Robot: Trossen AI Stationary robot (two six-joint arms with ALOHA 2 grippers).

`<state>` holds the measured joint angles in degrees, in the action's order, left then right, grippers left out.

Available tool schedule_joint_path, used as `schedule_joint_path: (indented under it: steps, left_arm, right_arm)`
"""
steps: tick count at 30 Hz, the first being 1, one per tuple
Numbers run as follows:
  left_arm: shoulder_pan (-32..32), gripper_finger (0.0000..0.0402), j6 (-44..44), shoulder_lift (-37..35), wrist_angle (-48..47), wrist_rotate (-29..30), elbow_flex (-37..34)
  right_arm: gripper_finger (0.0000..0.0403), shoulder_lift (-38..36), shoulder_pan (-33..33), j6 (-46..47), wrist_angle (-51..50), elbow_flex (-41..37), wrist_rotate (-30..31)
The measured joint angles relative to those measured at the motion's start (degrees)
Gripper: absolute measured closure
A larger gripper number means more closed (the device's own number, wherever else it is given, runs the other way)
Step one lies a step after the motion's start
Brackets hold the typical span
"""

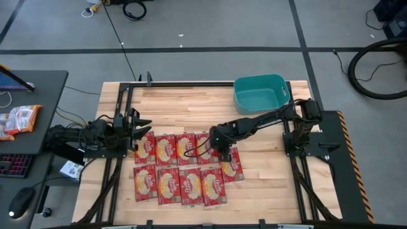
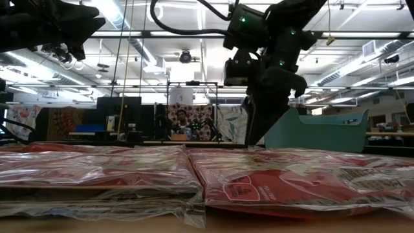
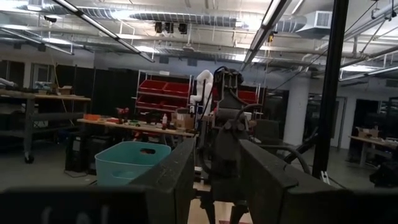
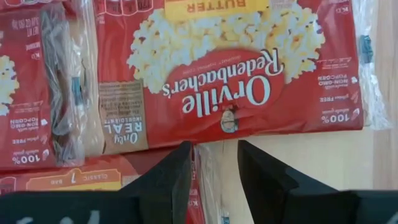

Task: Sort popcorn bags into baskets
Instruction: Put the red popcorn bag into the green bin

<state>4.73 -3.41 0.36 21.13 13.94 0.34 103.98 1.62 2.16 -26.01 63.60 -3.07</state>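
Right wrist view: the right gripper point(image 4: 211, 168) is seen with its two dark fingers point(image 4: 166, 177) parted by a narrow gap and nothing held between them. Directly past the fingertips lies one of the popcorn bags point(image 4: 230, 74), a red packet printed with a pale popcorn picture, flat on the light wooden table point(image 4: 298, 168); a second packet lies beside it and a third is partly seen under the near finger.

In the high view, the right gripper point(image 1: 224, 150) is placed over the right end of the upper row of packets. The popcorn bags point(image 1: 184, 166) are laid in two rows in the middle of the table point(image 1: 191, 105), edge to edge, with the rightmost one turned slightly askew. The teal basket point(image 1: 261, 92) stands at the table's far right corner, well apart from the packets.

The left gripper point(image 1: 141, 129) is held at the left end of the rows, just beside the first packet, its fingers partly open and empty.

The right arm is stretched from its base at the table's right edge across to the middle, bent down at the wrist. The left arm is kept raised and folded near the left edge.

Beyond the table a grey floor, cables and a dark desk point(image 1: 32, 127) with an orange-and-white snack bag point(image 1: 19, 119) are seen. In the low view, a ceiling with strip lights and shelving is shown behind.
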Motion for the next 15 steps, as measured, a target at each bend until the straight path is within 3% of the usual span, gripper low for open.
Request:
schedule_joint_path:
  steps: [15]
  left_arm:
    - [0.0,0.0276,0.2,0.0,0.0,0.0,0.0]
  right_arm:
    - [0.0270,0.0,-0.2,-0.4,5.7,-4.6,0.0]
